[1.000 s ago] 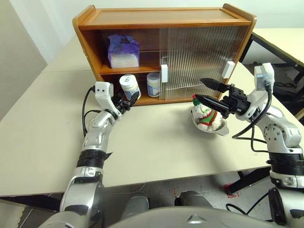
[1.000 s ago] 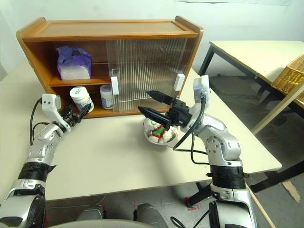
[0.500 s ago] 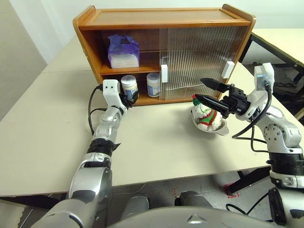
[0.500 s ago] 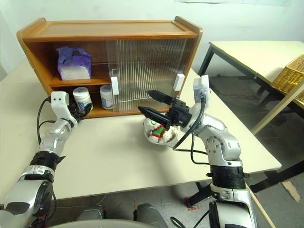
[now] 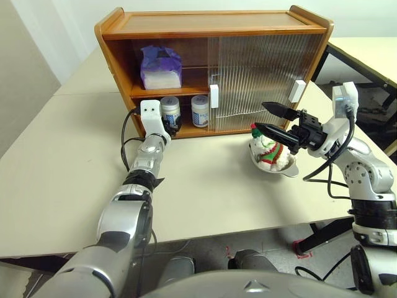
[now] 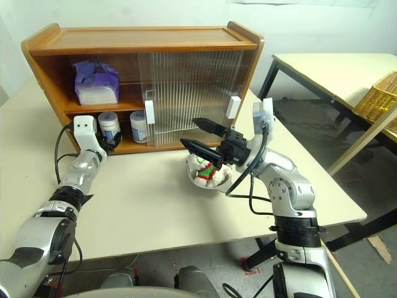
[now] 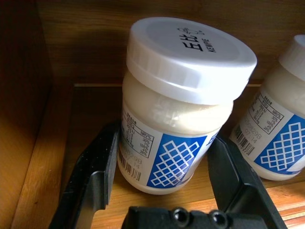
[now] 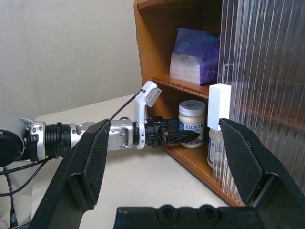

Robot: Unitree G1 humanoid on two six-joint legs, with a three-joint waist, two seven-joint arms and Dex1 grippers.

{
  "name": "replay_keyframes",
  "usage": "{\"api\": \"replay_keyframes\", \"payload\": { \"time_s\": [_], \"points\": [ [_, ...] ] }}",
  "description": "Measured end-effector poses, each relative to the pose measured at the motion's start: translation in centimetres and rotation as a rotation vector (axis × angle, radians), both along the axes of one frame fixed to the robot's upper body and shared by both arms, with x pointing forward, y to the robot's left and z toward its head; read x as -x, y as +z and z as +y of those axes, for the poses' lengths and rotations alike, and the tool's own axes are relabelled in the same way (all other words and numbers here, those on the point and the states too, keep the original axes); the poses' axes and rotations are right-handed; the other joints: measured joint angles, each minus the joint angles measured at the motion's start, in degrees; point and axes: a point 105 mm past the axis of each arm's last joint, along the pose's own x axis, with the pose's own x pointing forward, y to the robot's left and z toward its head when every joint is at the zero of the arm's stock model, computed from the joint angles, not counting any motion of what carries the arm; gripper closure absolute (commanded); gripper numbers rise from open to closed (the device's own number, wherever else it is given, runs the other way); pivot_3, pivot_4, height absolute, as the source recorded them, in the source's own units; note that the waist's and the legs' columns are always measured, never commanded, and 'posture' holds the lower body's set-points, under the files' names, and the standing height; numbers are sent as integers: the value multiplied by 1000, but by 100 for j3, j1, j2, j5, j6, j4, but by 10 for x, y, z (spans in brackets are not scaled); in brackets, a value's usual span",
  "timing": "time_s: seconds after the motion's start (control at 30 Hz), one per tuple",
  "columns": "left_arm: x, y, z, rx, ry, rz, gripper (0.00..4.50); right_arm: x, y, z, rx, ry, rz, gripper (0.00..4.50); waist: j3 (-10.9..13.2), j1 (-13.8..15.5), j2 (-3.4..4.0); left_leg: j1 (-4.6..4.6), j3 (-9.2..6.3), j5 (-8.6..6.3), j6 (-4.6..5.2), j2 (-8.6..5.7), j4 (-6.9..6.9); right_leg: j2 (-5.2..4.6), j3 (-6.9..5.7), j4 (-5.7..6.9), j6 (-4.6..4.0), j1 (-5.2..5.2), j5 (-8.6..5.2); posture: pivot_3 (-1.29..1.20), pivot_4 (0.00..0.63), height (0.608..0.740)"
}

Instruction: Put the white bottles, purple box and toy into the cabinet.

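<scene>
The brown cabinet stands at the back of the table with its left half open. The purple box lies on its upper shelf. One white bottle stands on the lower shelf. Beside it, the other white bottle rests upright on that shelf with my left gripper shut on it, a black finger against each side. The toy sits in a silver bowl on the table. My right gripper hangs open just above the toy, holding nothing.
The ribbed sliding doors cover the cabinet's right half, and a white handle stands near the shelved bottles. A second table and a wicker basket are off to the right. Bare tabletop lies in front of the cabinet.
My left arm has reached forward and slightly down, carrying the white bottle from in front of the cabinet onto the lower shelf. The right arm has stayed still.
</scene>
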Motion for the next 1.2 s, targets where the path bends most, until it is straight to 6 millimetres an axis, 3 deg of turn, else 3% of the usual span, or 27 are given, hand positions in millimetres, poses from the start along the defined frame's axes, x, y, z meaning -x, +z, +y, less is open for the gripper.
{"api": "replay_keyframes", "payload": {
  "time_s": [0.07,0.1,0.33,0.7,0.87,1.07,1.2],
  "points": [
    [-1,2,-1,-7,-5,-11,40,0,0,0,1,0,0,0,0,-3,0,1,0,1,1,-3,0,-1,0,0,1,1,0,-95,0,740],
    [-1,3,-1,-7,-11,-16,13,0,0,0,1,0,0,0,0,-6,0,1,0,1,1,-4,0,-1,0,0,2,2,0,-95,0,740],
    [5,11,-5,24,-64,-81,13,0,0,0,2,2,-1,0,0,-21,0,0,0,1,1,-9,-1,-2,0,0,4,2,-3,-82,0,740],
    [38,10,6,17,-59,-107,13,1,0,0,3,19,-4,0,0,-14,0,0,3,1,1,-15,-1,-2,-3,-1,2,4,-4,-59,0,740],
    [56,17,-8,-7,-150,-115,13,1,0,0,4,24,-4,0,0,10,0,0,4,-1,-1,-16,-2,-2,-3,-1,-4,3,-7,-51,0,740],
    [73,36,-55,-6,-370,-127,1990,0,0,0,3,24,0,0,0,41,-1,0,3,-3,-4,-16,-1,-3,-2,0,-9,3,-6,-53,0,740],
    [85,49,-98,9,-566,-125,3480,-1,0,0,2,24,2,0,0,48,-1,0,3,-4,-7,-16,-1,-6,0,0,-10,4,-6,-67,0,740]
  ]
}}
